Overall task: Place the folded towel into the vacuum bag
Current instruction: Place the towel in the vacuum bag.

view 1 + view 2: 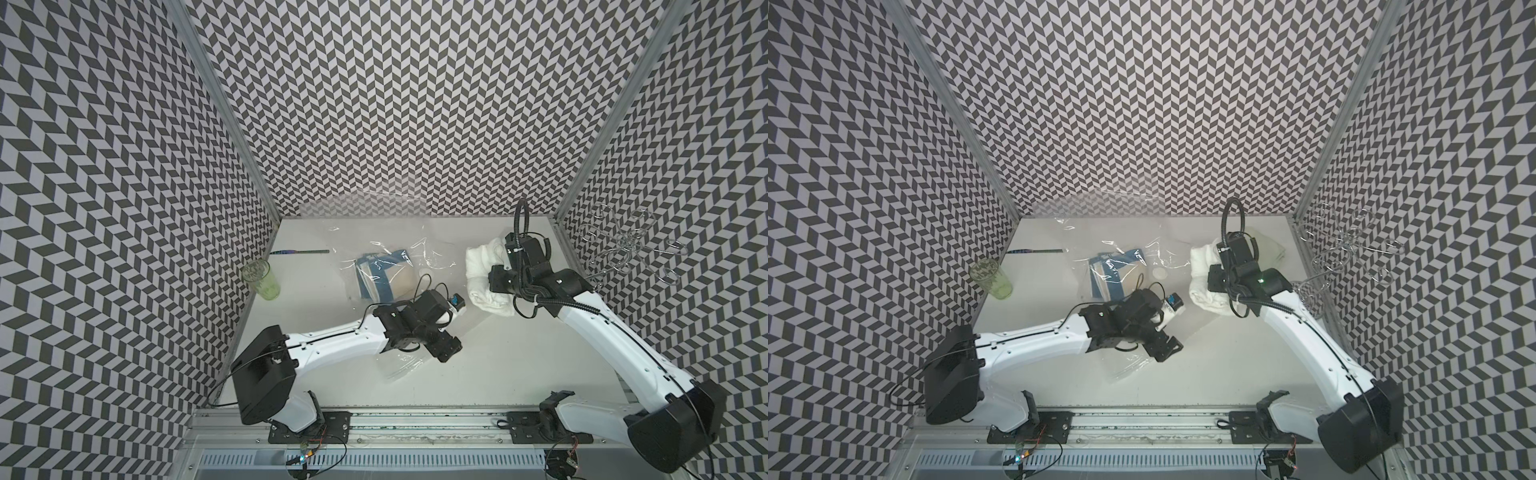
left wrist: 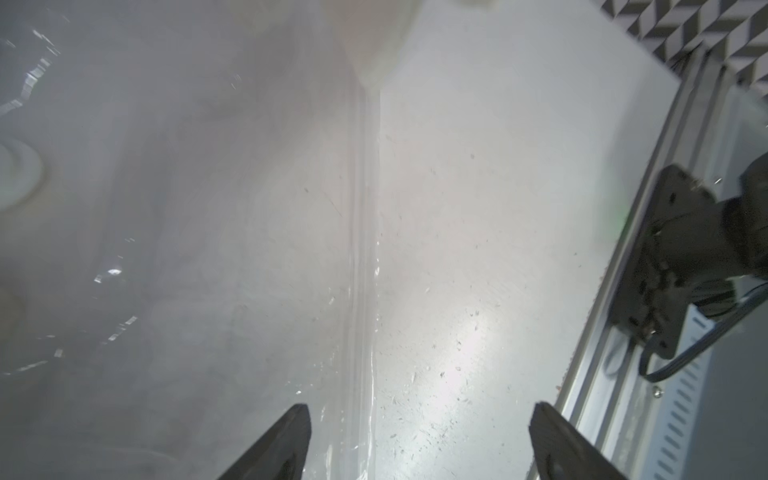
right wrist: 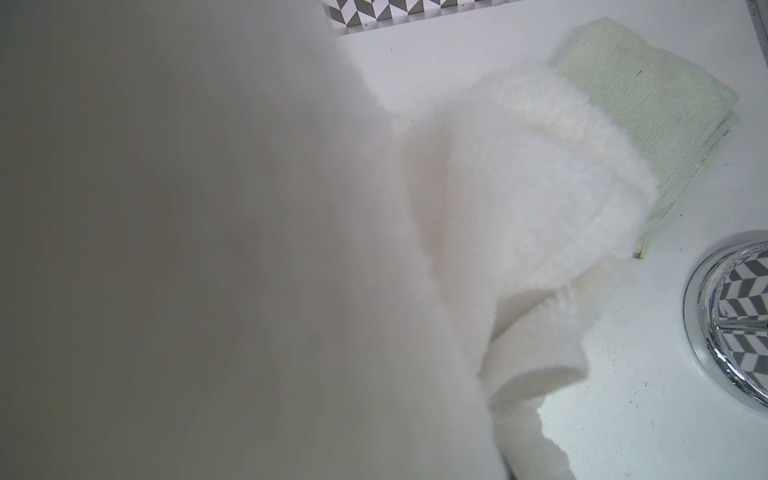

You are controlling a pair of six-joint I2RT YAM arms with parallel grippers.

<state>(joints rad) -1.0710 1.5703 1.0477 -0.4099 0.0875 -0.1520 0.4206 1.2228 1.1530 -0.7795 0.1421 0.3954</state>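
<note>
The vacuum bag point(image 1: 399, 249) point(image 1: 1133, 245) lies crinkled and transparent across the middle of the table, with its round white valve cap point(image 1: 1160, 273) point(image 2: 16, 174) showing. A blue and tan folded item point(image 1: 386, 278) lies inside it. In the left wrist view its zip strip point(image 2: 365, 249) runs between the fingertips point(image 2: 299, 424) of my left gripper point(image 2: 419, 436) point(image 1: 446, 349), which is open and holds nothing. The folded towel point(image 1: 482, 266) point(image 1: 1204, 266) point(image 3: 519, 187), white and fluffy, is bunched up off the table to the right of the bag. My right gripper point(image 1: 496, 284) is shut on it, fingers hidden in the cloth.
A green tumbler point(image 1: 261, 279) and a thin dark rod point(image 1: 299, 252) sit at the left. A pale green cloth point(image 3: 648, 104) lies behind the towel. A wire rack point(image 1: 623, 253) on a chrome base point(image 3: 731, 316) stands by the right wall.
</note>
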